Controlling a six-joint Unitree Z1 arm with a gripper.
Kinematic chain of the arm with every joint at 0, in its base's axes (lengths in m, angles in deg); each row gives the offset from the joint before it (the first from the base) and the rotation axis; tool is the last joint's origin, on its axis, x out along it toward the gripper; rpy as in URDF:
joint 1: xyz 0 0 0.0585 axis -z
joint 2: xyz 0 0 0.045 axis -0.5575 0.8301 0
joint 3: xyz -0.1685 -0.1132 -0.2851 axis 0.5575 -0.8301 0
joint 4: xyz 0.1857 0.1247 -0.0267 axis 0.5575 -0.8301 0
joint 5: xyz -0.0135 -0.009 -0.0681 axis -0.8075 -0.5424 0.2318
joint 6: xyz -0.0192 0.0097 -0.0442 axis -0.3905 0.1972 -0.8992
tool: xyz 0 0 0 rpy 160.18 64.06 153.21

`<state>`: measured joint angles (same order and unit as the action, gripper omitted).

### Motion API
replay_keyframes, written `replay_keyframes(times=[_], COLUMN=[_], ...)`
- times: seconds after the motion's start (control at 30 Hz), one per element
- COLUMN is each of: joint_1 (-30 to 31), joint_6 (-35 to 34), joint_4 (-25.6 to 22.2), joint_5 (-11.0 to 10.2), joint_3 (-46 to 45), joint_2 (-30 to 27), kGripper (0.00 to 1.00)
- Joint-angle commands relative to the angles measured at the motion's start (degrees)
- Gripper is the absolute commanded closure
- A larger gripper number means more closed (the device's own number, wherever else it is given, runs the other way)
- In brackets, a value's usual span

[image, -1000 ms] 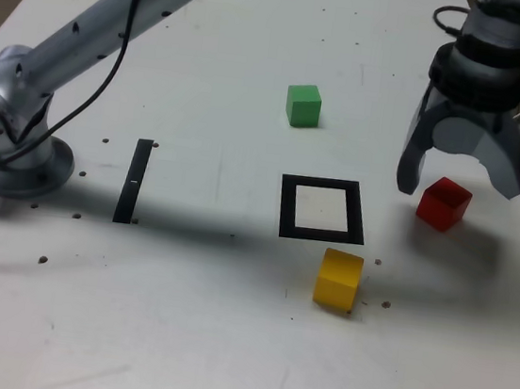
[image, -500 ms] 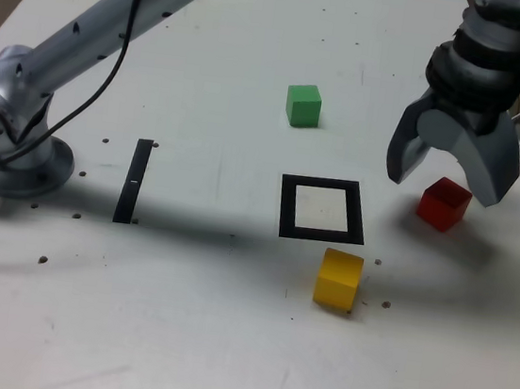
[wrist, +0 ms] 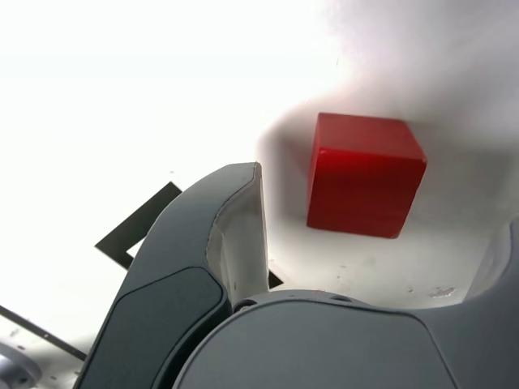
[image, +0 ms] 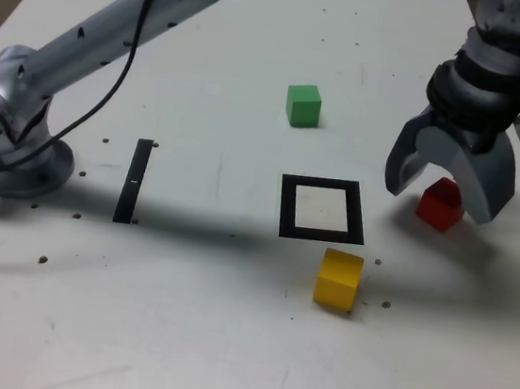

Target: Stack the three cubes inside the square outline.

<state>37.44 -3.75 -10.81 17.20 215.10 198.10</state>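
1. Across the white table point(image: 178, 317), everything seems spread out so each cube can be reached singly.
2. The end effector point(image: 445, 194) gapes wide around the red cube point(image: 442, 205), gripping nothing, presumably lining up.
3. The square outline point(image: 287, 207) lies bare, likely awaiting a base cube.
4. Three cubes: one red, one green point(image: 303, 106), one yellow point(image: 338, 280); one outline, one black strip point(image: 132, 182).

On the white table point(image: 185, 337) before me I count three solid-coloured cubes: one green point(image: 303, 106), one yellow point(image: 338, 280), one red point(image: 441, 205). I also count one thick black square outline point(image: 322, 209) and one narrow black straight strip point(image: 133, 181).
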Motion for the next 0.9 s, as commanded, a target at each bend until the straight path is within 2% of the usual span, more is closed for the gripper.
replay_keyframes(times=[0.0,0.3,0.43,0.63,0.7,0.87], joint_1=[0.2,0.2,0.2,0.3,0.4,0.5], joint_6=[0.2,1.2,1.2,0.9,0.9,0.9], joint_4=[-0.5,-0.6,-0.7,-0.6,-0.6,-0.6], joint_5=[-0.2,-0.8,-1.4,-2.8,-2.9,-3.0], joint_3=[0.9,4.7,6.2,6.9,7.0,7.0], joint_2=[1.0,3.9,4.6,4.8,4.8,4.8], kGripper=[0.04,0.11,0.23,0.50,0.54,0.54])
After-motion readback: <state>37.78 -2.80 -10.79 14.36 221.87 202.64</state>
